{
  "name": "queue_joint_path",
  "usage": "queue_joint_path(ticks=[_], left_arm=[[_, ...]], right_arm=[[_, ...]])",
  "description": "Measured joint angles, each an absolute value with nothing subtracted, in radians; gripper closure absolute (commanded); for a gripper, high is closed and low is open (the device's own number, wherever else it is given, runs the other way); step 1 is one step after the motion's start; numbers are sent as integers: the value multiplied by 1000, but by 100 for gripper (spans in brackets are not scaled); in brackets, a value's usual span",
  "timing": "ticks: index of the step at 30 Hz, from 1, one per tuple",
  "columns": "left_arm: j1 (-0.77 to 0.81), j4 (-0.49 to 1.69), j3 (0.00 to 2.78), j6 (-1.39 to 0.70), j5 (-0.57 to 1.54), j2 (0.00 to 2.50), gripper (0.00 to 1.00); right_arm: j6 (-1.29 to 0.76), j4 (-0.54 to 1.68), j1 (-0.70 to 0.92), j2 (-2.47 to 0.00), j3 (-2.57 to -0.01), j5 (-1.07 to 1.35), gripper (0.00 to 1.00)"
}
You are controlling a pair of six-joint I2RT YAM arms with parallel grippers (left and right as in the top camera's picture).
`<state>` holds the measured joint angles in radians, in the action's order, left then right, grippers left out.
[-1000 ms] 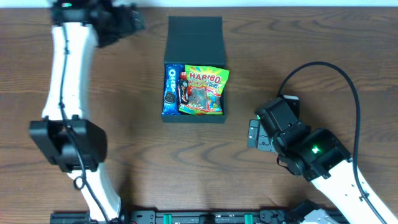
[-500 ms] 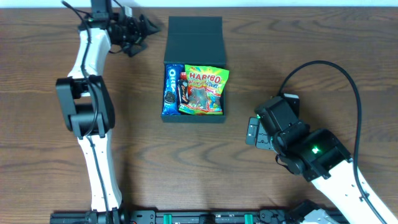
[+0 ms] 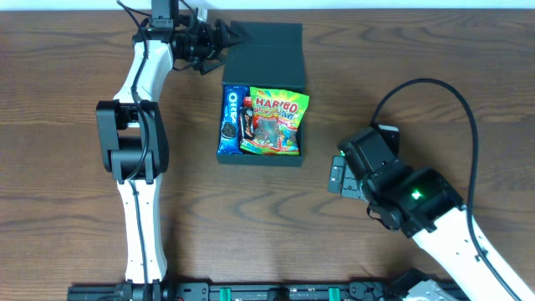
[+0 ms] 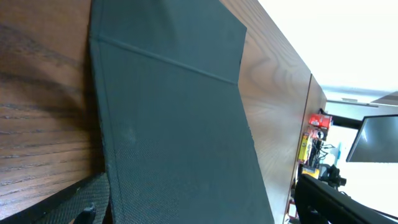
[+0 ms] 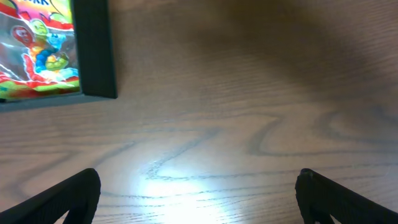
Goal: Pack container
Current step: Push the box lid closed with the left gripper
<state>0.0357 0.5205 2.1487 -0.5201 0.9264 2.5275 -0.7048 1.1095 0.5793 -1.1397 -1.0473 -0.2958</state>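
**A:** How far along is the packing?

**B:** On the tabletop [image 3: 67, 100], the container [image 3: 261, 159] is sitting at upper centre, holding a Haribo packet [image 3: 276, 121] and an Oreo packet [image 3: 229, 121]. Its lid [image 3: 263, 54] is lying open, so closing is probably what is remaining. The left tool [image 3: 219, 40], spread wide, is hovering at the lid's upper-left corner. The right tool [image 3: 334, 177], spread and empty, is hovering at lower right.

**A:** And the surroundings?

**B:** Brown woodgrain is showing throughout, and a monitor [image 4: 373, 140] is appearing beyond the far edge.

1. At mid-worktop [image 3: 192, 209]: container [image 3: 261, 159], with lid [image 3: 266, 50] laid open behind.
2. Inside: Oreo packet [image 3: 229, 122] left, Haribo bag [image 3: 275, 122] right, third packet [image 3: 246, 123] between.
3. At lid's left edge: left hand [image 3: 221, 43]; right of container, apart: right hand [image 3: 336, 177].
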Motion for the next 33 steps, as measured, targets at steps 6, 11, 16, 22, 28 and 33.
queue_joint_path(ticks=[6,11,16,22,28,33], left_arm=[[34,532,2149,-516,953,2534,5],[36,596,2149,-490,933,2534,5],[53,598,2149,-450,930,2534,5],[97,598,2149,-390,955,2537,5],[109,594,2149,-268,1019,2544,4],[105,645,2190,-152,1037,2546,5]], right_arm=[[-705,1109,579,-1177,-1047,-296,1],[-705,1106,579,-1180,-1047,-296,1],[-705,1101,579,-1181,-1047,-296,1],[-705,1098,579,-1181,-1047,-296,1],[-705,1098,579,-1181,-1047,-296,1],[-705,1098,579,-1181,-1047,-296,1]])
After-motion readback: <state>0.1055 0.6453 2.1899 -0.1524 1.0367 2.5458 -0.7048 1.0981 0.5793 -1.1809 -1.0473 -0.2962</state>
